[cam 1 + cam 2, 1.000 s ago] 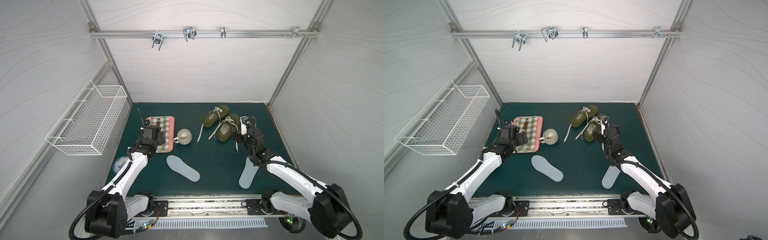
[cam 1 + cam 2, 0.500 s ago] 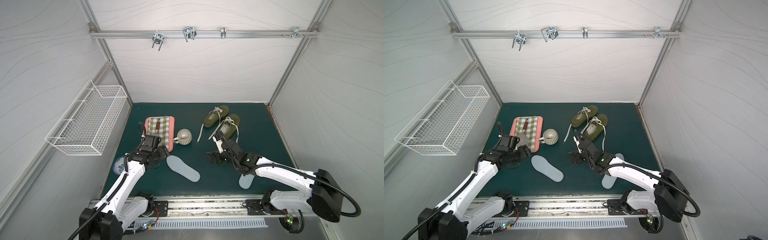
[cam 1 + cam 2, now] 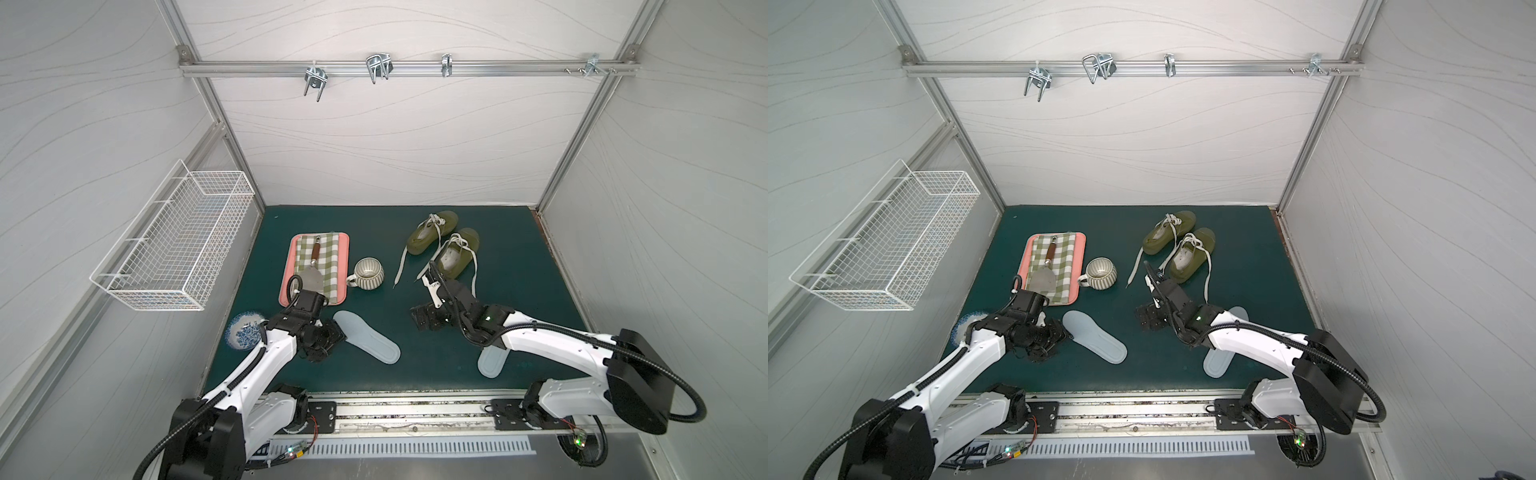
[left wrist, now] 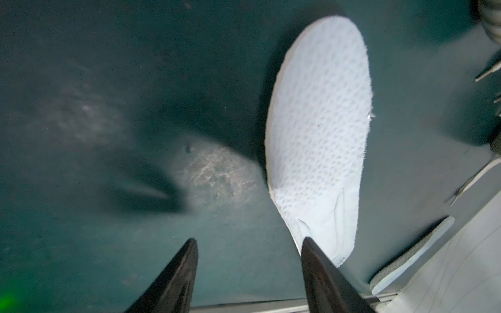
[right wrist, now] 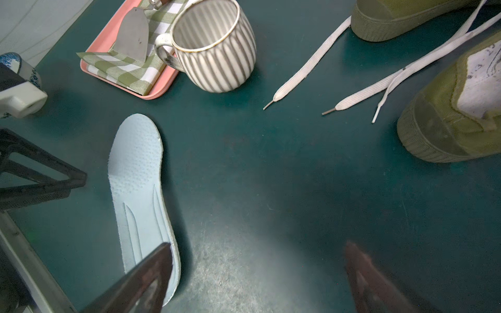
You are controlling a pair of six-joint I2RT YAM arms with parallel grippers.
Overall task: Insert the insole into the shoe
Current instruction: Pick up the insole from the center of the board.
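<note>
Enclosed booth, white panel walls (image 3: 395, 145) with faint wavy grain, rising on three sides of desk (image 3: 511, 266). Desk top dark teal, matte; pale scuffed patch (image 4: 214, 173) in left wrist view. Aluminium posts (image 3: 581, 137) at desk's far corners. Horizontal aluminium rail (image 3: 498, 66) high above desk's far edge, four metal hooks (image 3: 377, 68) on it. White wire basket (image 3: 178, 245) on side wall, above and beside desk. Metal track (image 3: 415, 419) along desk's near edge, white slotted strip (image 3: 399, 448) just past it. Light even, diffuse, soft shadows on desk.

Dark stamped marks, perhaps "23", stand on the white lining (image 5: 479, 81) inside the olive-green canvas shoe (image 5: 439, 122); nothing else is legible.
</note>
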